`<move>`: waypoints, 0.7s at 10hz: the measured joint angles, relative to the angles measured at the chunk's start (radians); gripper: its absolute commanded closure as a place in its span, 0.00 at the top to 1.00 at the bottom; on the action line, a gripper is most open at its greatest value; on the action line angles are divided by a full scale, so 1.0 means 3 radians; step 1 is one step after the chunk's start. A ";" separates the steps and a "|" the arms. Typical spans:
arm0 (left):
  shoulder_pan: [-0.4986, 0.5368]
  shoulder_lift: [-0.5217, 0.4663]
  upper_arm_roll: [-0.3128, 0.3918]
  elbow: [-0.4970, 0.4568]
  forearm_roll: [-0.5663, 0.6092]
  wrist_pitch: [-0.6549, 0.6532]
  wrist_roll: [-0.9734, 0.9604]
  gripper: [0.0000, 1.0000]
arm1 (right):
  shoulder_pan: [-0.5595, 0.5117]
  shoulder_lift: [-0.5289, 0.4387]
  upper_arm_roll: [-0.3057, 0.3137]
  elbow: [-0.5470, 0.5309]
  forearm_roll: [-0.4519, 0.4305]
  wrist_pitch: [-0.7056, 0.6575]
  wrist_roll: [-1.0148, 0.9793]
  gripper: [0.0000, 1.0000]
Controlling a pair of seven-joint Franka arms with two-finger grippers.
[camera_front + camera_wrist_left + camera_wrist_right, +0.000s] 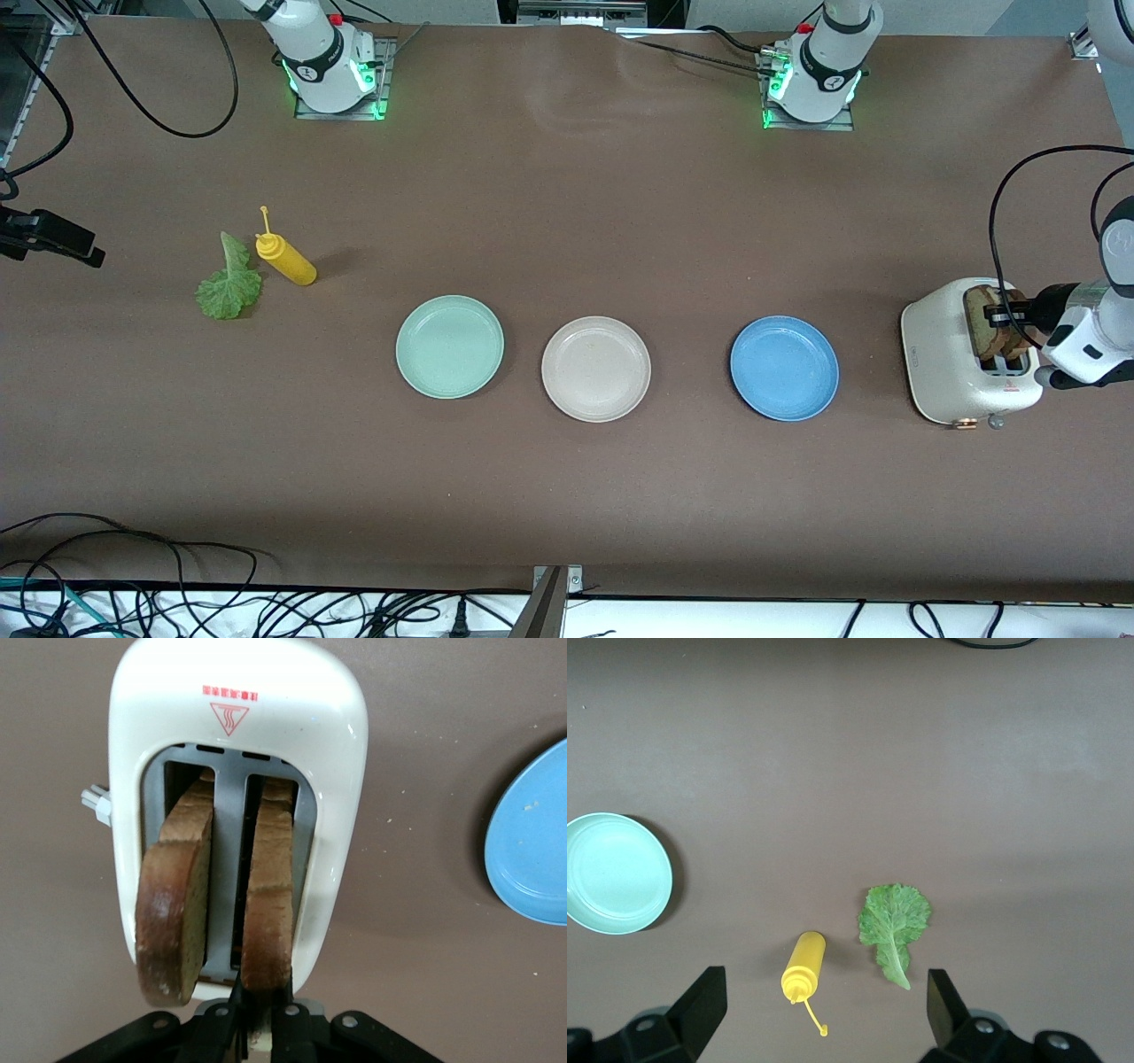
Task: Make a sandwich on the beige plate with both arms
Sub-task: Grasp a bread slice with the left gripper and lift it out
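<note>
Plates sit in a row: the mint green plate (449,346), the empty beige plate (595,368) in the middle, and the blue plate (784,368), which is nearest the toaster (967,365). The left gripper (254,1014) pinches one bread slice (268,895) in the toaster. I think it should pull straight up, slowly, so the other slice (177,904) stays put. The lettuce leaf (229,282) and the mustard bottle (284,256) lie farther back. The right gripper (824,997) waits above them, fingers wide apart. In the front view it is mostly cut off.
</note>
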 measured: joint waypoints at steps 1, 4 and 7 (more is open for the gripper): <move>0.0000 -0.0047 -0.0001 0.0020 0.0000 -0.0066 0.0000 0.00 | 0.0000 0.0000 0.0000 0.0000 0.0000 0.0000 0.0000 1.00; 0.0000 -0.0177 -0.0005 0.0158 0.0000 -0.0317 0.0000 0.00 | -0.0001 0.0000 -0.0001 0.0000 0.0000 0.0000 0.0000 1.00; -0.0001 -0.0235 -0.0032 0.0530 0.0000 -0.0828 0.0000 0.00 | -0.0001 0.0000 -0.0001 0.0000 0.0000 0.0000 0.0000 1.00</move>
